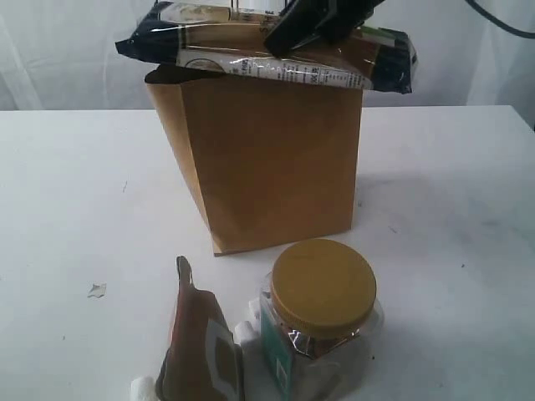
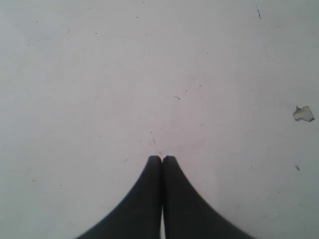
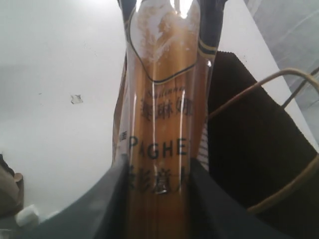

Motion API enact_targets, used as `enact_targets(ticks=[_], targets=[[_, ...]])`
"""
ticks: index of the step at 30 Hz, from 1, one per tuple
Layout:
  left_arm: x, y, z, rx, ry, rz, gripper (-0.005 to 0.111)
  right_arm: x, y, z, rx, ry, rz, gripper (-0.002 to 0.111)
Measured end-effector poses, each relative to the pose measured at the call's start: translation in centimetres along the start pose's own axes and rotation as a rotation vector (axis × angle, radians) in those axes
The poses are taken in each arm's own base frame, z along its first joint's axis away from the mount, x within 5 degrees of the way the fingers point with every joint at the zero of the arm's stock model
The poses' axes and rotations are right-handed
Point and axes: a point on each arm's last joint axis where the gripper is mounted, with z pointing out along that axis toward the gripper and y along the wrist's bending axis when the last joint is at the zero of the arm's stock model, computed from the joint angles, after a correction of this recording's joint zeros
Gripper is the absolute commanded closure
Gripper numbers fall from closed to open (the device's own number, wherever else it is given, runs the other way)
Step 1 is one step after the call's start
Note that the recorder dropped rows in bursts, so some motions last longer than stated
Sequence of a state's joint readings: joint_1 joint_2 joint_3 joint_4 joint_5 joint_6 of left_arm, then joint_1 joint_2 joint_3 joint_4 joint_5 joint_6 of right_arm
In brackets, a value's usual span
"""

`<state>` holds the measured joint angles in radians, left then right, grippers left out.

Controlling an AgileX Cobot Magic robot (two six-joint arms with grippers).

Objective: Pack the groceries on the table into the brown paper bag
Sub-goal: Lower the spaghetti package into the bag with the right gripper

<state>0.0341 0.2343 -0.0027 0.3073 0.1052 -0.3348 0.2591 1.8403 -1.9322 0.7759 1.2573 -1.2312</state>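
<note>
The brown paper bag (image 1: 267,163) stands upright at the table's (image 1: 67,192) middle back. My right gripper (image 1: 313,25) is shut on the long spaghetti packet (image 1: 267,50), which lies level across the bag's open top. In the right wrist view the spaghetti packet (image 3: 162,114) sits between the dark fingers (image 3: 107,204), beside the bag's dark opening (image 3: 249,149) and loop handles. The clear jar with mustard lid (image 1: 322,313) and the brown-orange pouch (image 1: 199,342) sit near the front edge. My left gripper (image 2: 162,158) is shut and empty over bare table (image 2: 99,74).
A small torn scrap (image 1: 97,290) lies on the table at the left, also seen as a scrap (image 2: 303,113) in the left wrist view. Small white bits (image 1: 142,388) lie by the pouch. A white curtain hangs behind the table.
</note>
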Motion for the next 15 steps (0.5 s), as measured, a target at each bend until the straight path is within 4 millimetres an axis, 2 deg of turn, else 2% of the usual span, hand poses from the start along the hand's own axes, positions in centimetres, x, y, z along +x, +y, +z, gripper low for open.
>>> enact_targets(ticks=[9,15], targets=[[0.0,0.0,0.0,0.000,0.000,0.000,0.107,-0.4,-0.8,0.0,0.088,-0.040,-0.168,0.108],[0.0,0.0,0.0,0.000,0.000,0.000,0.107,-1.6,-1.2,-0.2,0.145,-0.163,-0.184,0.108]])
